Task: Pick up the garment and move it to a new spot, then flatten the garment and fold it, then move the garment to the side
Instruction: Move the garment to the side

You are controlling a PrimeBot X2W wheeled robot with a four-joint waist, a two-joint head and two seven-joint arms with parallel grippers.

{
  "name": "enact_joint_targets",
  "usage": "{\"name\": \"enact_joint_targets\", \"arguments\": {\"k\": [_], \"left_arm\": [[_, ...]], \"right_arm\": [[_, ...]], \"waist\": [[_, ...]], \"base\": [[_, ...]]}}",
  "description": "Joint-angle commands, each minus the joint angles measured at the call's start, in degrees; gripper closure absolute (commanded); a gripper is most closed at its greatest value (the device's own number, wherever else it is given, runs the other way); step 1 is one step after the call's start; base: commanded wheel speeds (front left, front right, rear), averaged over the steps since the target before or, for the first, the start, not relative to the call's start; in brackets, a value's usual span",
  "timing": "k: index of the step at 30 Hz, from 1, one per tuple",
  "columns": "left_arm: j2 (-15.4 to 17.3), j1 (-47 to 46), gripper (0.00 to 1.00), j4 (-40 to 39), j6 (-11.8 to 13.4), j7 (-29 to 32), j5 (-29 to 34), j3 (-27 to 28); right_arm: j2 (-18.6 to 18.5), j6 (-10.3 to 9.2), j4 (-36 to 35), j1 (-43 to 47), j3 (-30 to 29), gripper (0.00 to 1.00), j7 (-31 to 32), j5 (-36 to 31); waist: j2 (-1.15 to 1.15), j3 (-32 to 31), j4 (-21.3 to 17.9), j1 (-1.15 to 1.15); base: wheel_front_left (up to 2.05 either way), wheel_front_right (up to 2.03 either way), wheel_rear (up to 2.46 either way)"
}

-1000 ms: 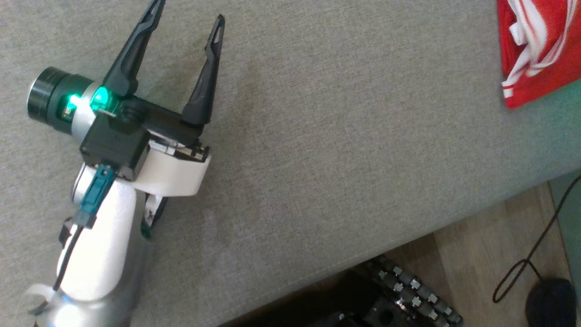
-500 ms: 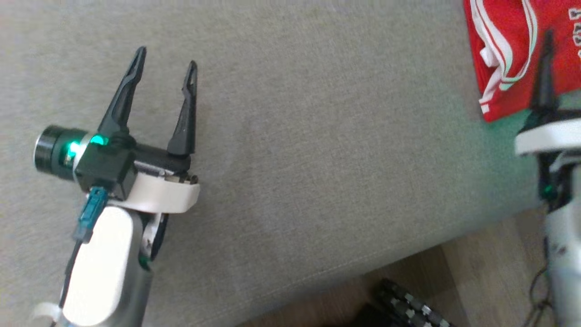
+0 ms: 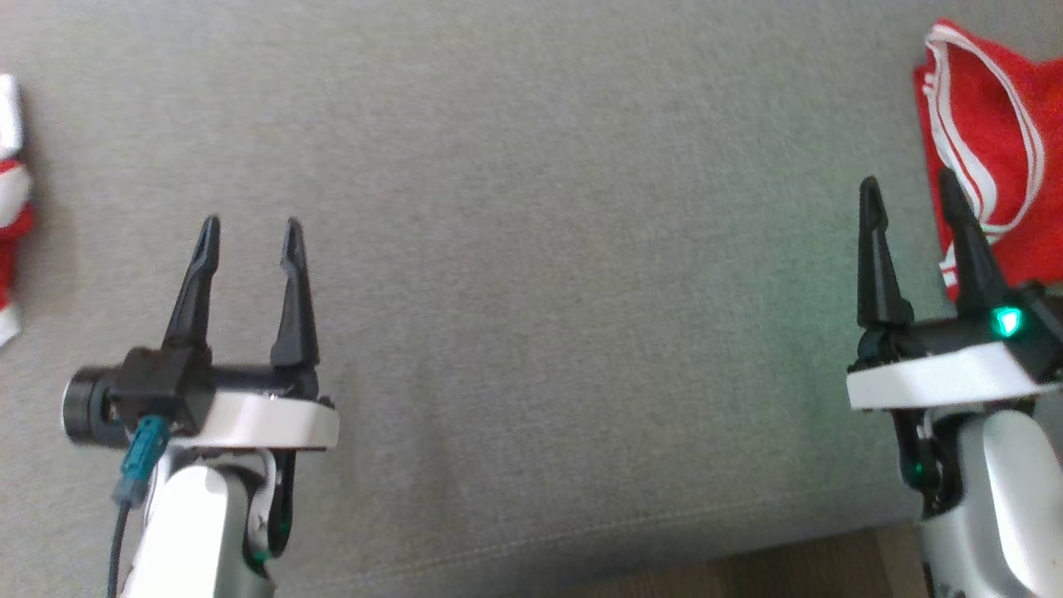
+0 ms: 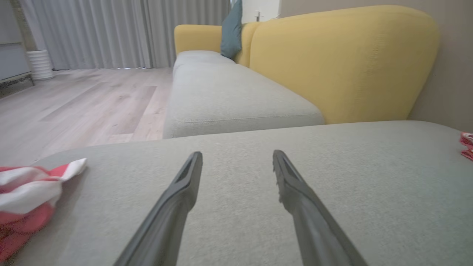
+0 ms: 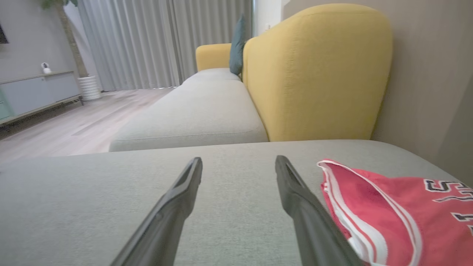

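Note:
A folded red garment (image 3: 992, 141) with white trim lies on the grey sofa seat at the far right; in the right wrist view the red garment (image 5: 399, 207) shows dark lettering. My right gripper (image 3: 905, 181) stands open just left of it, the nearer finger overlapping its edge in the head view, with nothing between the fingers (image 5: 239, 159). My left gripper (image 3: 249, 226) is open over bare seat, also holding nothing (image 4: 237, 154). A crumpled red-and-white garment (image 3: 8, 208) lies at the far left edge, seen low on the left as the red-and-white garment (image 4: 26, 195).
The grey seat cushion (image 3: 540, 249) spans the head view; its front edge (image 3: 581, 540) meets wooden floor (image 3: 789, 573). A yellow backrest (image 4: 343, 55) rises behind, with a wall (image 5: 425, 74) to the right and another seat section (image 4: 229, 96) running away.
The head camera has swung, shifting the whole picture: the right gripper and the left-hand garment have come into view. Both grippers stay open.

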Motion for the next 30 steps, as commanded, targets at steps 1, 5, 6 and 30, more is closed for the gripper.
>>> {"name": "enact_joint_targets", "arguments": {"k": [1,5,6,30], "left_arm": [[0.2,-0.1,0.00,-1.3,0.2,-0.3,-0.3,2.2],[0.0,2.0,0.00,-0.2,0.4,-0.3,-1.0,3.3],[-0.1,2.5,0.00,0.0,0.4,-0.3,-1.0,3.4],[-0.4,11.4,0.00,4.9,-0.2,-0.2,-1.8,2.9]], "right_arm": [[-0.2,-0.04,-2.6,0.7,1.1,0.00,0.3,-0.4],[0.5,-0.04,-5.0,3.7,1.1,0.00,2.3,-0.9],[0.6,-0.04,-5.5,4.3,1.2,0.00,2.7,-1.0],[1.9,-0.04,-11.8,16.3,0.5,0.00,9.0,-1.4]], "waist": [[0.00,-2.8,2.7,0.00],[0.00,-5.0,3.9,0.00],[0.00,-5.5,4.2,0.00],[0.00,-17.7,4.5,0.00]], "base": [[0.00,0.00,0.00],[0.00,0.00,0.00],[0.00,0.00,0.00],[0.00,0.00,0.00]]}}
